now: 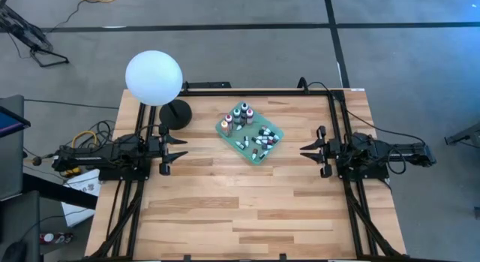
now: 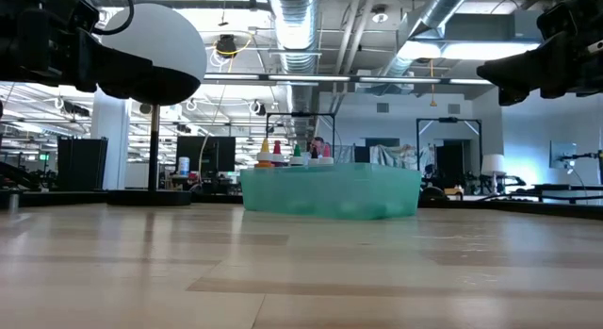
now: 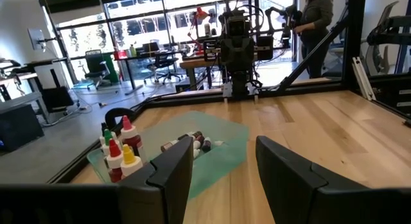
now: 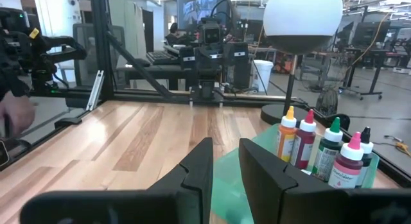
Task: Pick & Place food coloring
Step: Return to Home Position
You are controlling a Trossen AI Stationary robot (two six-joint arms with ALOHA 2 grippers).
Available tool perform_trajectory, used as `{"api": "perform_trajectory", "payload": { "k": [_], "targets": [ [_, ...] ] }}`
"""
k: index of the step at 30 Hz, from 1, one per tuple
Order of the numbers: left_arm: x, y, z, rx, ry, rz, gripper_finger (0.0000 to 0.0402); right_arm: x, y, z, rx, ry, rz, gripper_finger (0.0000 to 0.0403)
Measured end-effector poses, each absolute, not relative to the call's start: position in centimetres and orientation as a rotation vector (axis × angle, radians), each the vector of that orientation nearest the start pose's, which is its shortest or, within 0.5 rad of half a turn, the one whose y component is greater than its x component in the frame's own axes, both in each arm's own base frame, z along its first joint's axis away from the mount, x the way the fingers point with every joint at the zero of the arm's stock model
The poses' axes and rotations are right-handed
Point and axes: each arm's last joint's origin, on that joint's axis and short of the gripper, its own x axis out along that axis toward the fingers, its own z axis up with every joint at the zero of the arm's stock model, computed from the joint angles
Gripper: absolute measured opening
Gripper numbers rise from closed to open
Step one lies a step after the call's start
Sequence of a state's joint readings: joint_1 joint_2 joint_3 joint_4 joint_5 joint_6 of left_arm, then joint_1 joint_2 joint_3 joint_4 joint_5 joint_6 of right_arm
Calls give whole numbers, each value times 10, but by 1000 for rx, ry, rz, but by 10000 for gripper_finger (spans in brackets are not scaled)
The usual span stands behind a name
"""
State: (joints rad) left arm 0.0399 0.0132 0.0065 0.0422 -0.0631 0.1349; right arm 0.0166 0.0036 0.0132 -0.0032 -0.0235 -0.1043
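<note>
A green square tray [image 1: 251, 144] sits past the table's middle, toward the far edge, and holds the food coloring. Several larger bottles [image 1: 238, 116] stand upright in its far-left part, with yellow, red, green and pink caps [image 4: 329, 147]. Small tubes [image 1: 262, 139] lie flat in its near-right part [image 3: 190, 142]. My left gripper [image 1: 182, 149] hovers open at the table's left side, fingers pointing at the tray. My right gripper [image 1: 306, 150] hovers mostly shut at the right side, facing it. Both stand well clear of the tray.
A white globe lamp [image 1: 154, 78] on a black round base [image 1: 175, 113] stands at the far-left, close to the tray. The near half of the wooden table [image 1: 247, 217] is bare. A person [image 3: 316, 25] stands in the room behind the right arm.
</note>
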Motion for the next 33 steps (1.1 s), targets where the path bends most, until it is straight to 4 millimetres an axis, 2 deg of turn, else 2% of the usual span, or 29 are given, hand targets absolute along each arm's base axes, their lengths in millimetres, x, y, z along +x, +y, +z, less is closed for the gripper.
{"api": "perform_trajectory", "payload": {
  "k": [33],
  "targets": [
    [98,6,169,134,-28,105,165,97,2,167,-104,-8,40,70]
  ]
}}
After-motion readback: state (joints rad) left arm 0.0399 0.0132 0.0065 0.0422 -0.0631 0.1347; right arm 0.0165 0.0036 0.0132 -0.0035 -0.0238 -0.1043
